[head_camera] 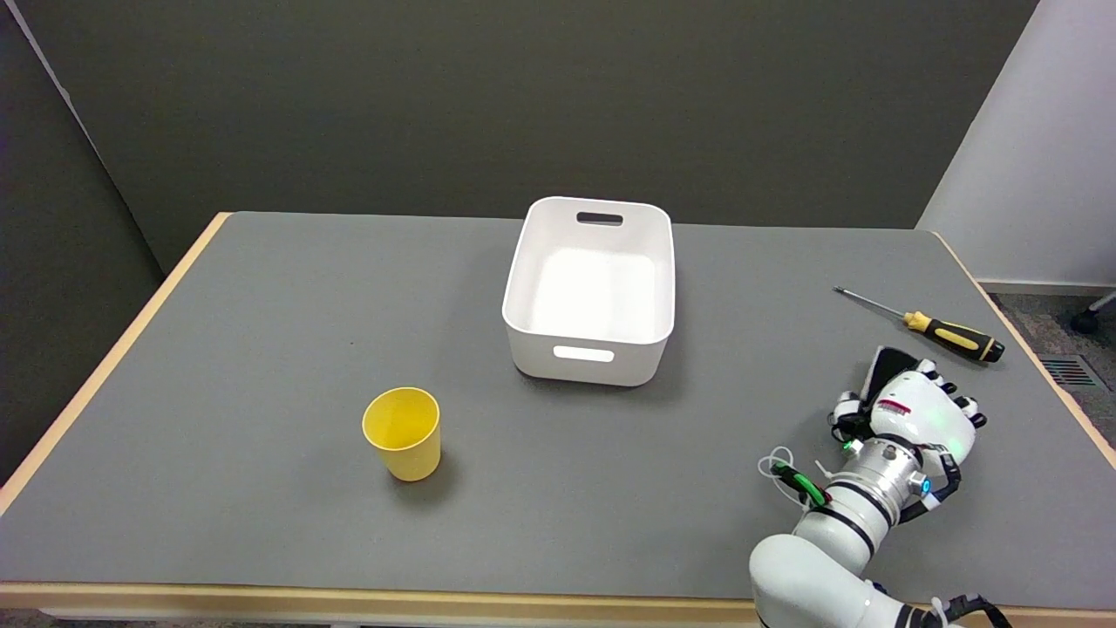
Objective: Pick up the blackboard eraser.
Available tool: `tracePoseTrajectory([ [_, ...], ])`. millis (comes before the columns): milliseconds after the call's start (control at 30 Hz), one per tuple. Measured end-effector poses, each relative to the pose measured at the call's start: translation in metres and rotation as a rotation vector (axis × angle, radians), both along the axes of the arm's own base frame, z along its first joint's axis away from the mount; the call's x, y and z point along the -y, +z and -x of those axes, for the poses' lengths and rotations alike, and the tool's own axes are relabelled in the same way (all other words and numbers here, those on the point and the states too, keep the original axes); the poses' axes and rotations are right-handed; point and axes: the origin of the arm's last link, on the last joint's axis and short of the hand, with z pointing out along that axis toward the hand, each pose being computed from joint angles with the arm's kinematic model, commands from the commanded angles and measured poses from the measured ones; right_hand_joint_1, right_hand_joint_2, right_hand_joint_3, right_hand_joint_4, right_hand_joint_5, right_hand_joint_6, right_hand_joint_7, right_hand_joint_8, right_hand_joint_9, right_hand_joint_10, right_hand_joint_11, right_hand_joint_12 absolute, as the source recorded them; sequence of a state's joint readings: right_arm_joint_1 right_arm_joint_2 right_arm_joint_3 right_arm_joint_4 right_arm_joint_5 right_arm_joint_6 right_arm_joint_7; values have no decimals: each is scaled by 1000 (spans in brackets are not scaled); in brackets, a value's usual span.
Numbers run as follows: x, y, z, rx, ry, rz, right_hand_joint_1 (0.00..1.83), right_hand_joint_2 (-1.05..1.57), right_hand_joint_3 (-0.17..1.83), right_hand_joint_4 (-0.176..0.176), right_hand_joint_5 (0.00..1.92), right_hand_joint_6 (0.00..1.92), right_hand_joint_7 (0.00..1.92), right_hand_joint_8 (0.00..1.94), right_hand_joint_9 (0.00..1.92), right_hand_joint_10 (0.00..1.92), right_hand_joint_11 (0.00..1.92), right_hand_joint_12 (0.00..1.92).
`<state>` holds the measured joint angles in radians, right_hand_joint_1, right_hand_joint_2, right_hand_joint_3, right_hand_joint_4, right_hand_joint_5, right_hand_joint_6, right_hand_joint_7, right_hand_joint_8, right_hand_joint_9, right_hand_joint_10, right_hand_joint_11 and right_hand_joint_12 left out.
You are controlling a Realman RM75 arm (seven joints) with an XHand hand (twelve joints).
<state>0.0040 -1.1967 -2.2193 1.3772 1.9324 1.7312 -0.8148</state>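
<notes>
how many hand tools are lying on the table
1: a screwdriver with a yellow-and-black handle, at the table's far right, beyond the right hand. That hand may hide other things.

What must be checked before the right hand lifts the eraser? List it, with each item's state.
1. Right hand is over the eraser: ok.
2. Fingers are wrapped round the eraser: cannot tell, the hand hides most of it.
3. Eraser has left the table: cannot tell from this view.
4. Screwdriver lies apart from the hand, beyond it: ok.
5. White bin and yellow cup are well off to the side: ok.
</notes>
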Motion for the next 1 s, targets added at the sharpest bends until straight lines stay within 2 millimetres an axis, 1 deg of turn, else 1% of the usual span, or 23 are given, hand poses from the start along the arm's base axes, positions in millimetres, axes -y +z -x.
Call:
tracePoseTrajectory([
  [33, 1, 0, 0, -2, 1, -2, 1053, 1407, 100, -176, 387, 1804, 443, 1865, 697, 1911, 359, 1921],
  [100, 3, 1, -1, -9, 4, -9, 1051, 1412, 95, -176, 383, 1807, 439, 1870, 689, 1920, 304, 1921],
  [133, 3, 1, -2, -13, 6, -12, 1013, 1295, 270, -176, 362, 1599, 364, 1849, 629, 1921, 222, 1921],
  [200, 5, 1, -3, -23, 10, -20, 891, 905, 837, -176, 296, 904, 109, 1776, 406, 1920, -1, 1921],
  [267, 7, 1, -5, -39, 15, -30, 870, 817, 858, -176, 278, 699, 3, 1734, 171, 1888, 3, 1921],
  [333, 8, 1, -7, -57, 22, -42, 787, 735, 883, -174, 231, 416, 11, 1532, 159, 1720, 33, 1921],
  [400, 10, 0, -10, -77, 33, -54, 656, 709, 881, -155, 156, 357, 128, 1210, 262, 1398, 167, 1915],
  [467, 11, -1, -12, -92, 43, -64, 623, 711, 853, -148, 140, 353, 142, 1107, 283, 1294, 217, 1865],
  [567, 13, -2, -14, -109, 54, -76, 546, 655, 880, -126, 110, 335, 166, 750, 213, 991, 313, 1702],
  [633, 13, -2, -16, -117, 60, -83, 499, 624, 916, -117, 101, 331, 150, 630, 180, 857, 310, 1616],
  [767, 15, -2, -17, -125, 75, -92, 476, 615, 913, -111, 95, 328, 143, 545, 135, 812, 272, 1554],
  [1000, 15, -1, -16, -126, 91, -100, 471, 614, 915, -111, 99, 331, 169, 545, 145, 815, 272, 1550],
])
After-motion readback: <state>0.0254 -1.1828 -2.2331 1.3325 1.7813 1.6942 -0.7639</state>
